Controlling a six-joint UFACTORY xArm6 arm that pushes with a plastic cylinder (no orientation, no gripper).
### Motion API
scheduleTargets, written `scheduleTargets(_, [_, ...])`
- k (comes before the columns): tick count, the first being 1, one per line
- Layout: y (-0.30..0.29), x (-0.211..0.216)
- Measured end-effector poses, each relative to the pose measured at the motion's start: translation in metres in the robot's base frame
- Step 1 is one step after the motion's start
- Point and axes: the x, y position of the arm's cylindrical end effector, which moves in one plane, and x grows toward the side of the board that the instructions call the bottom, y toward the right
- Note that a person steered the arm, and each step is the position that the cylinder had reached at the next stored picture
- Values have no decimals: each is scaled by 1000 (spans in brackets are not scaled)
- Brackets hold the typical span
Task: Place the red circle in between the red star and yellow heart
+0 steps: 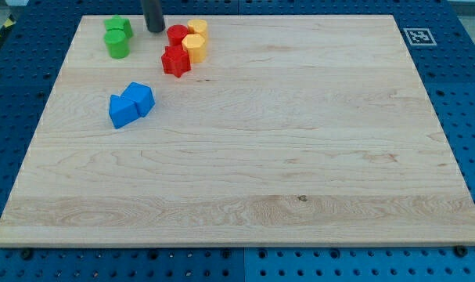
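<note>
The red circle [177,34] sits near the view's top, touching the red star [175,61] just below it and the yellow heart [193,47] to its right. A second yellow block [197,28] lies right of the red circle, below the yellow heart. My tip [156,29] stands just left of the red circle, with a small gap, between it and the green blocks.
Two green blocks [117,27] [116,45] lie at the view's top left. Two blue blocks [124,110] [141,98] touch each other lower left of the red star. The wooden board [300,157] has a marker tag [418,36] beyond its top right corner.
</note>
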Motion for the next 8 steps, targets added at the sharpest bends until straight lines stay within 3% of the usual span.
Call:
scheduleTargets(1, [7, -3])
scheduleTargets(3, [2, 42])
scheduleTargets(4, [2, 42])
scheduleTargets(5, [2, 4])
scheduleTargets(8, [8, 1])
